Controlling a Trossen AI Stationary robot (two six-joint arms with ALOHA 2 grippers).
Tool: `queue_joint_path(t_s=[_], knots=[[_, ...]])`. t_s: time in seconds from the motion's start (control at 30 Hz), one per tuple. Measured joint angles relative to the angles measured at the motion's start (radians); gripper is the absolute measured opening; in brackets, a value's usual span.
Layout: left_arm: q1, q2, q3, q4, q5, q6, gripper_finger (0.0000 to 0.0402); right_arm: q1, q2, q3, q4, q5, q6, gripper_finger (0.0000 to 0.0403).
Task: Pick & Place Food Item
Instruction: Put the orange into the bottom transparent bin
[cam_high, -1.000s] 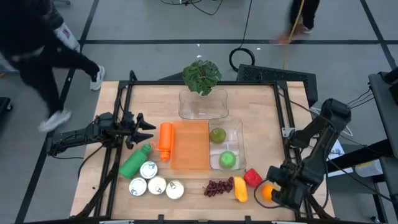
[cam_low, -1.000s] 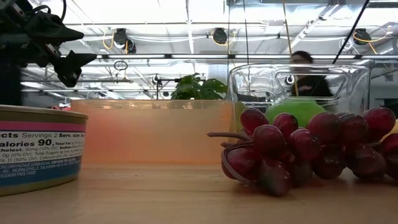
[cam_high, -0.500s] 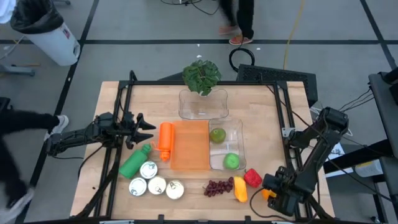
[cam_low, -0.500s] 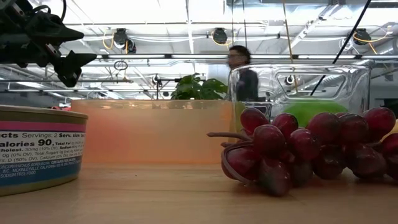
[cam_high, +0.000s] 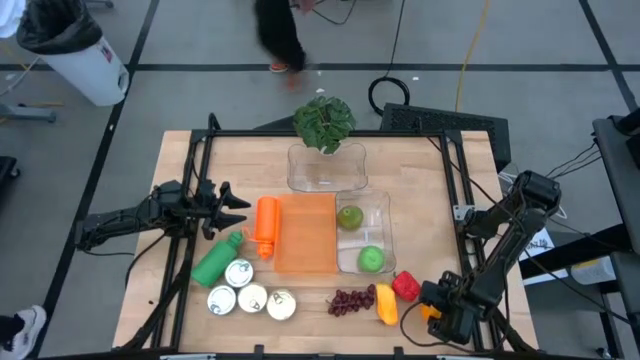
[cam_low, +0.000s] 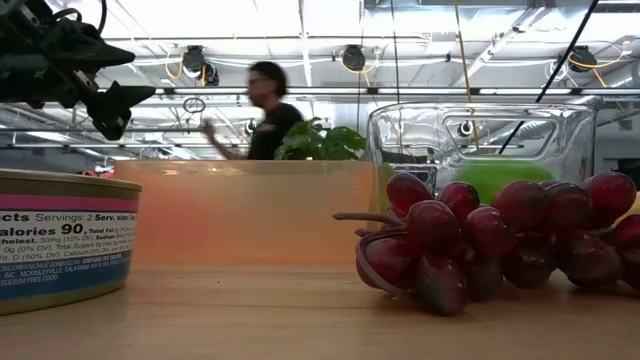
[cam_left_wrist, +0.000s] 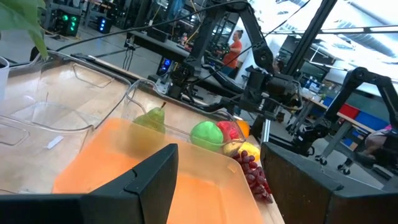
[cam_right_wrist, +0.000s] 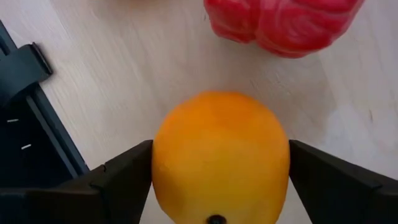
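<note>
Evidently the task is at an early stage: nothing is seen lifted, and the orange (cam_right_wrist: 221, 155) is still resting on the wooden table (cam_high: 420, 180) at the lower right of the high view, so the grasp, the carry and the placing are judged to be left. The right gripper (cam_right_wrist: 221, 186) is lowered over the orange, and in the right wrist view the fruit is seen sitting squarely between the two dark fingers (cam_right_wrist: 121, 177), one on each side of it. The fingers are held spread and appear just beside the fruit's skin; whether contact is made cannot be told, and no firm grip is shown. Just beyond the orange a red pepper (cam_right_wrist: 283, 22) lies on the wood, near it but apart. In the high view the clear container (cam_high: 364, 232) holding a green apple (cam_high: 371, 259) and a pear (cam_high: 349, 217) is seen near the middle of the frame, beside an orange tray (cam_high: 305, 233); either may be the intended place, though this cannot be confirmed. The left gripper (cam_high: 232, 208) is parked at the left of the frame, its fingers partly spread and holding nothing.
</note>
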Motion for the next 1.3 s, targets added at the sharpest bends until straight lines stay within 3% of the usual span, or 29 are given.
queue_joint_path(t_s=[0.23, 0.43, 0.63, 0.9, 1.13, 1.3], knots=[[0.0, 0.0, 0.0, 0.0, 0.0, 0.0, 0.0243, 0.0, -0.113, -0.006, -0.016, 0.011, -0.032, 0.0298], [0.0, 0.0, 0.0, 0.0, 0.0, 0.0, 0.0243, -0.02, -0.276, -0.005, -0.017, 0.178, -0.108, 0.03], [0.0, 0.0, 0.0, 0.0, 0.0, 0.0, 0.0243, -0.086, -0.404, -0.004, 0.021, 0.362, -0.3, 0.0301], [0.0, 0.0, 0.0, 0.0, 0.0, 0.0, 0.0243, -0.34, -0.48, -0.004, 0.087, 0.402, -0.69, 0.0305], [0.0, 0.0, 0.0, 0.0, 0.0, 0.0, 0.0243, -0.489, -0.471, -0.004, 0.321, 0.601, -1.145, 0.0305], [0.0, 0.0, 0.0, 0.0, 0.0, 0.0, 0.0243, -0.579, -0.457, -0.004, 0.493, 0.595, -1.367, 0.0306]])
